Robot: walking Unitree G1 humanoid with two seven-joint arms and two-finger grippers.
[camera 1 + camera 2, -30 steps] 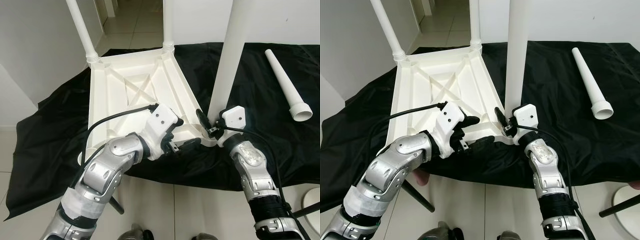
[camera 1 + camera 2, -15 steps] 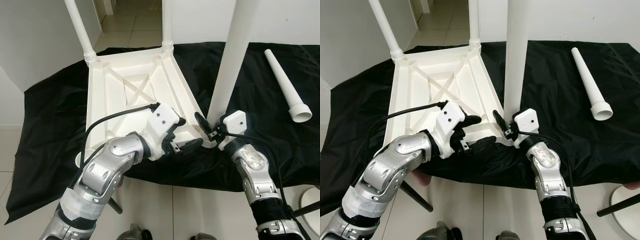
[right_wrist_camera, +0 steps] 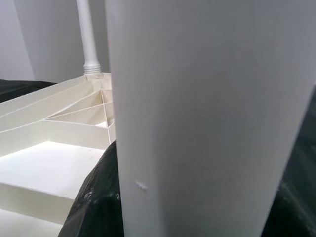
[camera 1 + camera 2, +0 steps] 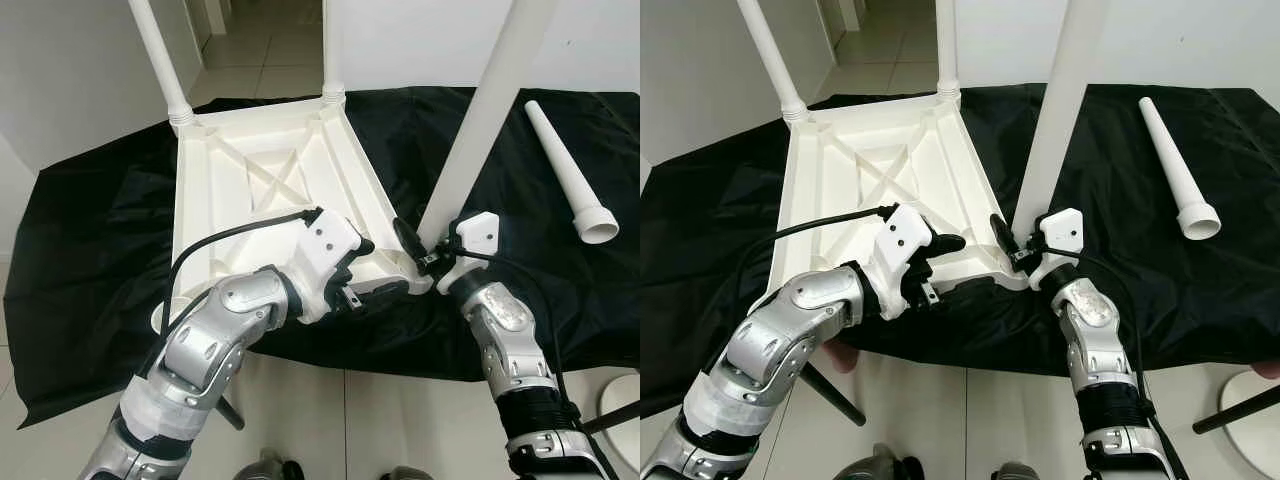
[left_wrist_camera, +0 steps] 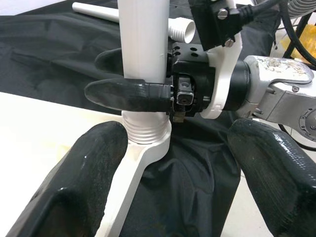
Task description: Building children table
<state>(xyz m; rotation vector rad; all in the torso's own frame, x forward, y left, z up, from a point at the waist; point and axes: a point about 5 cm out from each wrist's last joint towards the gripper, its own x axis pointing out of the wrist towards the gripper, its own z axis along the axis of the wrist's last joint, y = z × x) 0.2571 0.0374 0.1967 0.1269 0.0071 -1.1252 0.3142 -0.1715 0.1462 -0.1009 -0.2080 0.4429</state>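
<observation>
The white children's table top point(image 4: 270, 180) lies upside down on a black cloth point(image 4: 90, 230). Two white legs point(image 4: 155, 50) point(image 4: 333, 50) stand in its far corners. My right gripper point(image 4: 425, 255) is shut on the base of a third leg point(image 4: 480, 120), which leans to the right over the near right corner. In the left wrist view the leg's threaded end point(image 5: 145, 131) sits at the corner socket, with the right gripper's fingers point(image 5: 123, 94) clamped just above. My left gripper point(image 4: 372, 270) is open, its fingers point(image 5: 84, 182) straddling that corner. A fourth leg point(image 4: 565, 165) lies loose on the cloth at the right.
A white wall stands at the left, and a tiled passage point(image 4: 260, 40) opens behind the table. A white round object point(image 4: 622, 400) and a dark rod point(image 4: 612, 420) sit on the floor at the near right. Another dark rod point(image 4: 235, 412) lies under my left arm.
The leg held by my right gripper has tipped from near upright to leaning right. The right wrist has turned slightly with it. My left gripper stays at the corner.
</observation>
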